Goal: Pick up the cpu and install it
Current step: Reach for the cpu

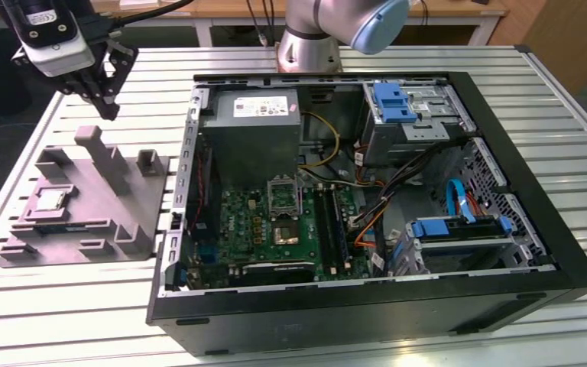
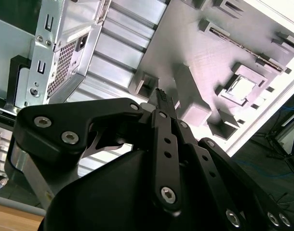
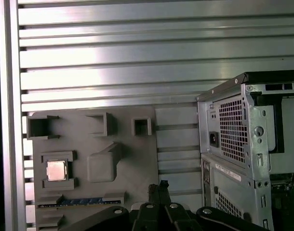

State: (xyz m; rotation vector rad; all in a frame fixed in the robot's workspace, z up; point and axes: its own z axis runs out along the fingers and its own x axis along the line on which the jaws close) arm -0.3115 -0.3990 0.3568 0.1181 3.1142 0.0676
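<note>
One small silvery square cpu [image 1: 49, 201] sits in a pocket of the grey plastic fixture tray [image 1: 89, 210], below the black gripper [image 1: 108, 112], pinched shut and empty.

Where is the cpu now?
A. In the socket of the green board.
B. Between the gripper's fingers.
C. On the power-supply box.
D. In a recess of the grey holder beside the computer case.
D: the cpu lies in a recess of the grey holder; the gripper hangs apart from it.

Silvery cpu [image 3: 56, 170], grey tray [image 3: 132, 163], green board [image 1: 248, 225], black case [image 1: 375, 313]
</note>
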